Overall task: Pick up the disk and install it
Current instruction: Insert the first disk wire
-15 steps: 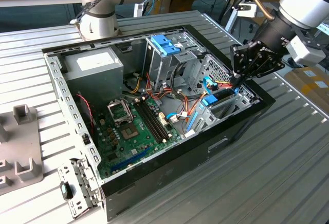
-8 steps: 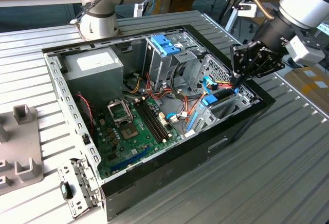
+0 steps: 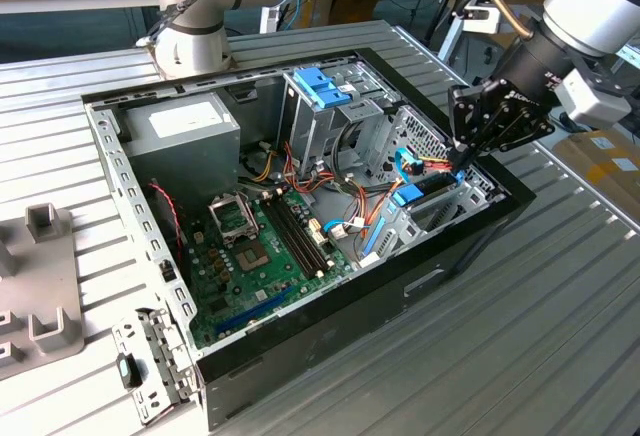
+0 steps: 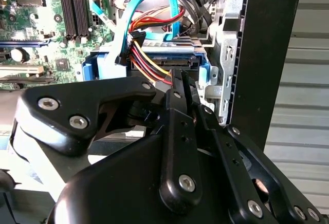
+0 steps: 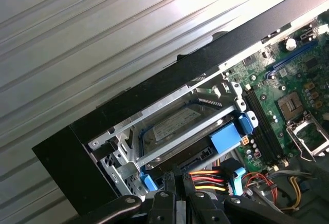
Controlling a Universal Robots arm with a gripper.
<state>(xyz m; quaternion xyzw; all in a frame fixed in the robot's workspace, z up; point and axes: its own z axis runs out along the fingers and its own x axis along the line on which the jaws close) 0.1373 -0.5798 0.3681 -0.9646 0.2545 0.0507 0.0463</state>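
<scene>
The disk (image 5: 174, 125) lies flat inside the silver drive cage at the case's corner, its white label showing between the cage bars and its blue frame (image 3: 414, 194) along the edges. Red, yellow and black power wires and a light blue data cable run to its rear edge (image 4: 165, 60). My black gripper (image 3: 462, 163) hangs just over that rear edge, on the exterior view's right. Both wrist views show its fingers (image 4: 178, 82) closed on the cable plug (image 5: 205, 181).
The open computer case (image 3: 480, 241) sits on a ribbed metal table. Inside are the green motherboard (image 3: 262, 256), a grey power supply box (image 3: 180, 128) and a blue latch on a silver cage (image 3: 322, 88). A second robot base (image 3: 190, 41) stands behind the case.
</scene>
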